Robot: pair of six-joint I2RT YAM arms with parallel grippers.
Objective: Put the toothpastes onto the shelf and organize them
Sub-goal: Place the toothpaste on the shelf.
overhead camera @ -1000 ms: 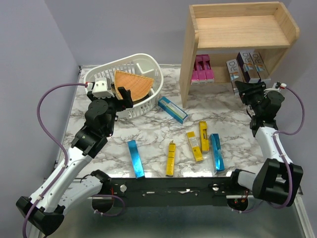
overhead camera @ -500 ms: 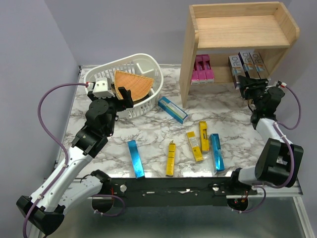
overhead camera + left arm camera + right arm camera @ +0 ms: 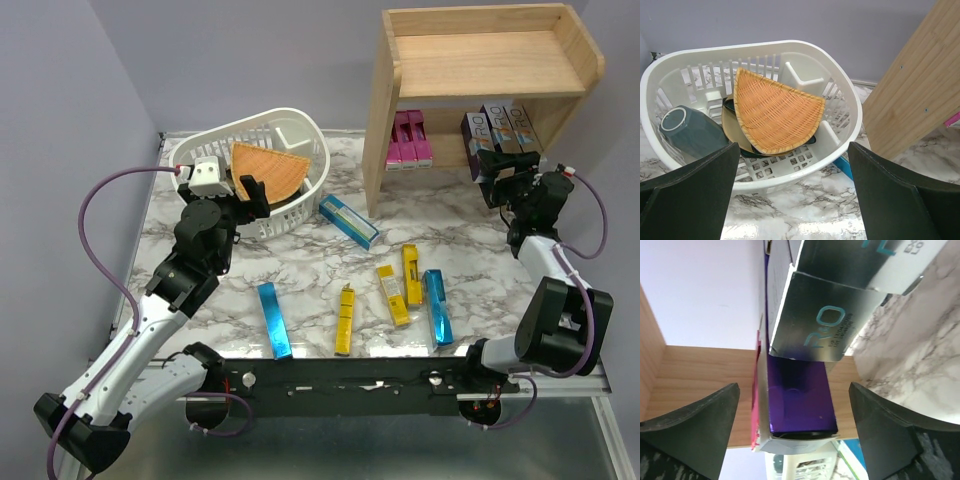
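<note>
The left arm point(image 3: 150, 310) rises from its base at 7 o'clock of the table point(image 3: 300, 265) and slants toward 11 o'clock with the elbow bent. This brings the left gripper point(image 3: 250, 193) just beside the near wall of the white basket point(image 3: 300, 122). The right arm point(image 3: 545, 265) is folded steeply at 4 o'clock, its forearm running up toward 1 o'clock. The right gripper point(image 3: 492, 168) points into the mouth of the lower tier of the wooden shelf point(image 3: 480, 60). From above, that tier holds pink toothpaste boxes point(image 3: 410, 140) toward its 9 o'clock end and purple-silver boxes point(image 3: 497, 128) toward its 3 o'clock end. A blue box point(image 3: 349, 221) lies between basket and shelf, and a row of loose boxes point(image 3: 392, 296), two blue and three yellow, lies near the table's 6 o'clock edge. The left wrist view looks down into the basket, where an orange woven wedge point(image 3: 775, 117) leans at the centre with a dark cup point(image 3: 687, 132) at 9 o'clock. The shelf's side panel point(image 3: 915, 100) rises at 3 o'clock. The left fingers point(image 3: 685, 195) stand wide apart there, with nothing between them and touching nothing. Only the right wrist view shows the shelved boxes close up: a silver box point(image 3: 830, 315) with teal lettering lies against a purple box point(image 3: 797, 400). The right fingers point(image 3: 690, 430) are spread wide on either side of that purple box, with a gap showing on both sides, and they grip nothing.
</note>
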